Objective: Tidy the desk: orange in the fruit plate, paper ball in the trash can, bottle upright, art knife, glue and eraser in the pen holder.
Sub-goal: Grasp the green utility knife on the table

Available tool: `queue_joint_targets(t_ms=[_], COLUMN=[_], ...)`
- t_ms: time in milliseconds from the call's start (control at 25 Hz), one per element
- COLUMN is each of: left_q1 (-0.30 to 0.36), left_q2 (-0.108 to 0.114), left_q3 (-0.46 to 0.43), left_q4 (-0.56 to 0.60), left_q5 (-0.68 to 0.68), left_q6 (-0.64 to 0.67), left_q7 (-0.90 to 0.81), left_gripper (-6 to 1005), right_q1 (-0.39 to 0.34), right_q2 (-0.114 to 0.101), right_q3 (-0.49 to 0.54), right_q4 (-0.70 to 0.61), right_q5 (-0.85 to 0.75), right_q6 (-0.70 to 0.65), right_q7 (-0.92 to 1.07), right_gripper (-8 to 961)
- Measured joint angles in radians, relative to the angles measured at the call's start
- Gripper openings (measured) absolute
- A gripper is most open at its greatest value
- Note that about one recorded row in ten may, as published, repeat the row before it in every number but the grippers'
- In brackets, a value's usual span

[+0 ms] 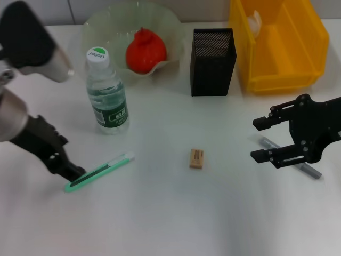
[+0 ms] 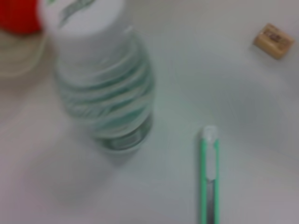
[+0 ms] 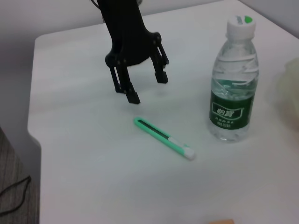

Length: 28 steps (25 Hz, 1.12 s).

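The green art knife (image 1: 99,170) lies flat at front left. My left gripper (image 1: 65,166) is open, its tips at the knife's near end; the right wrist view shows it (image 3: 145,87) standing open just off the knife (image 3: 163,138). The water bottle (image 1: 107,93) stands upright. The orange (image 1: 145,51) lies in the glass fruit plate (image 1: 96,32). The tan eraser (image 1: 196,158) lies mid-table. My right gripper (image 1: 259,140) is open and empty, hovering over the grey glue stick (image 1: 309,170). The paper ball (image 1: 254,20) lies in the yellow bin (image 1: 279,80).
The black mesh pen holder (image 1: 213,64) stands at the back, between plate and bin. The left wrist view shows the bottle (image 2: 105,79), the knife (image 2: 209,182), the eraser (image 2: 274,40) and the orange (image 2: 18,14). The table edge shows in the right wrist view.
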Motion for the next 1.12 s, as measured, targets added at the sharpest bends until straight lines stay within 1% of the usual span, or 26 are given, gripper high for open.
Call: queue_joint_targets(t_ms=[240,360,480,680,720,760,800,960,1120], left_q1=[-0.02,-0.022,-0.034,-0.094,-0.094,-0.11,-0.139,-0.176,-0.205], left_q2=[-0.003,-0.004,-0.005,-0.009,-0.009,-0.01,-0.01,-0.01,-0.01], left_q3=[0.163,0.206,0.22,0.231,0.231,0.236,0.255,0.285,0.306], left_q4=[0.029,0.03,0.028,-0.032,-0.032,-0.052,-0.098,-0.166,-0.204], left_q5=[0.016,0.024,0.025,0.029,0.029,0.029,0.029,0.03,0.035], left_q6=[0.006,-0.001,-0.007,-0.031,-0.031,-0.041,-0.063,-0.091,-0.114], left_q7=[-0.147,-0.199,-0.234,-0.254,-0.254,-0.26,-0.272,-0.299,-0.325], left_gripper=[784,777,770,758,756,754,751,742,733], right_q1=[0.024,0.029,0.029,0.032,0.032,0.032,0.031,0.022,0.016], right_q2=[0.0,0.0,0.0,0.0,0.0,0.0,0.0,0.0,0.0], right_q3=[0.003,0.012,0.015,0.014,0.012,0.01,0.009,0.013,0.016], right_q4=[-0.035,-0.043,-0.046,-0.059,-0.06,-0.06,-0.061,-0.061,-0.057], right_q5=[-0.006,-0.007,-0.008,-0.009,-0.009,-0.011,-0.015,-0.025,-0.025], right_q6=[-0.073,-0.084,-0.083,-0.084,-0.085,-0.085,-0.085,-0.086,-0.086], right_q7=[0.025,0.025,0.021,0.021,0.021,0.02,0.019,0.009,0.001], right_gripper=[650,649,649,650,650,650,649,649,649])
